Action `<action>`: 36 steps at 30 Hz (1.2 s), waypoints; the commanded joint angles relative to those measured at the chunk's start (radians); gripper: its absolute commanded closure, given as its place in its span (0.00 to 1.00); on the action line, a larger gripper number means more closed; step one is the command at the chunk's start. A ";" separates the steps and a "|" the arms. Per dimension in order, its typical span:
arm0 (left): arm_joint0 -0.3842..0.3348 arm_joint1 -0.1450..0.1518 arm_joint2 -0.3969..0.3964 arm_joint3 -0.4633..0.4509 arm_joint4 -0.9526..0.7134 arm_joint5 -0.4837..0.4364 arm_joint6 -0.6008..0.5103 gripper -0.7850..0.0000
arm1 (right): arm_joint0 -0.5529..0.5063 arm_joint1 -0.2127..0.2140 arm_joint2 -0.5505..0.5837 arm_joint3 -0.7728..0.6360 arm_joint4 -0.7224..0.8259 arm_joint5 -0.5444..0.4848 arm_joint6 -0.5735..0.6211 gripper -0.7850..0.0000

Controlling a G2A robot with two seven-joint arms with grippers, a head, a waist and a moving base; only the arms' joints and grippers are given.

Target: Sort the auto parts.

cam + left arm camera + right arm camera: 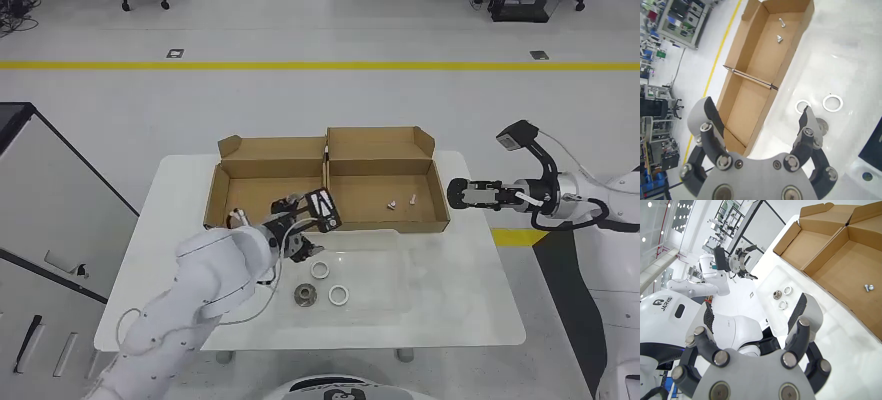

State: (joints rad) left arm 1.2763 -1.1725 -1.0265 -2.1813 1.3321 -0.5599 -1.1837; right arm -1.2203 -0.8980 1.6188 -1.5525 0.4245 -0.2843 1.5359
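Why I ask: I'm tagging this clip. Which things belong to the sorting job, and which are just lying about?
Job in hand: two white rings, flanged metal hub, clear tray holding them, two bolts, two cardboard boxes.
Just lying about: office chair, cabinet, yellow floor line.

Matt brown cardboard boxes [370, 200]; glossy white counter [470, 300]; clear glossy plastic tray [380, 280]; two smooth pale metal rings [321, 269]; dull grey metal hub [304, 294]; shiny metal bolts [393, 202].
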 commanded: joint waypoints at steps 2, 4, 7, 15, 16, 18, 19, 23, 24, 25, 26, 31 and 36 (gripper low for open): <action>-0.088 -0.014 0.086 0.056 -0.044 0.012 -0.089 0.00 | 0.000 0.000 0.000 0.000 0.000 0.000 0.000 0.00; -0.146 -0.019 0.152 0.093 -0.060 0.027 -0.104 0.00 | 0.000 0.000 0.000 0.000 0.000 0.000 0.000 0.00; -0.227 -0.021 0.242 0.146 -0.107 0.054 -0.130 0.00 | 0.000 0.000 0.000 0.000 0.000 0.000 0.000 0.00; -0.393 -0.014 0.404 0.239 -0.284 0.125 -0.202 0.00 | 0.000 0.000 0.000 0.000 0.000 0.000 0.000 0.00; -0.409 -0.012 0.422 0.247 -0.308 0.131 -0.208 0.00 | 0.000 0.000 0.000 0.000 0.000 0.000 0.000 0.00; -0.439 -0.008 0.459 0.262 -0.348 0.143 -0.220 0.00 | 0.000 0.000 0.000 0.000 0.000 0.000 0.000 0.00; -0.451 -0.006 0.477 0.268 -0.371 0.148 -0.224 0.00 | 0.000 0.000 0.000 0.000 0.000 0.000 0.000 0.00; -0.506 0.003 0.541 0.291 -0.436 0.163 -0.240 0.00 | 0.000 0.000 0.000 0.000 0.000 0.000 0.000 0.00; -0.521 0.005 0.559 0.299 -0.454 0.167 -0.243 0.00 | 0.000 0.000 0.000 0.000 0.000 0.000 0.000 0.00; -0.533 0.006 0.570 0.306 -0.465 0.168 -0.245 0.00 | 0.000 0.000 0.000 0.000 0.000 0.000 0.000 0.00; -0.543 0.007 0.581 0.311 -0.473 0.168 -0.245 0.00 | 0.000 0.000 0.000 0.000 0.000 0.000 0.000 0.00; -0.566 0.002 0.615 0.342 -0.502 0.153 -0.230 0.00 | 0.000 0.000 0.000 0.000 0.000 0.000 0.000 0.00; -0.569 -0.013 0.656 0.384 -0.519 0.133 -0.210 0.00 | 0.000 0.000 0.000 0.000 0.000 0.000 0.000 0.00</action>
State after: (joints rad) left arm 0.7073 -1.1821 -0.3776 -1.8056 0.8144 -0.4239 -1.3963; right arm -1.2203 -0.8980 1.6188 -1.5525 0.4245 -0.2843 1.5359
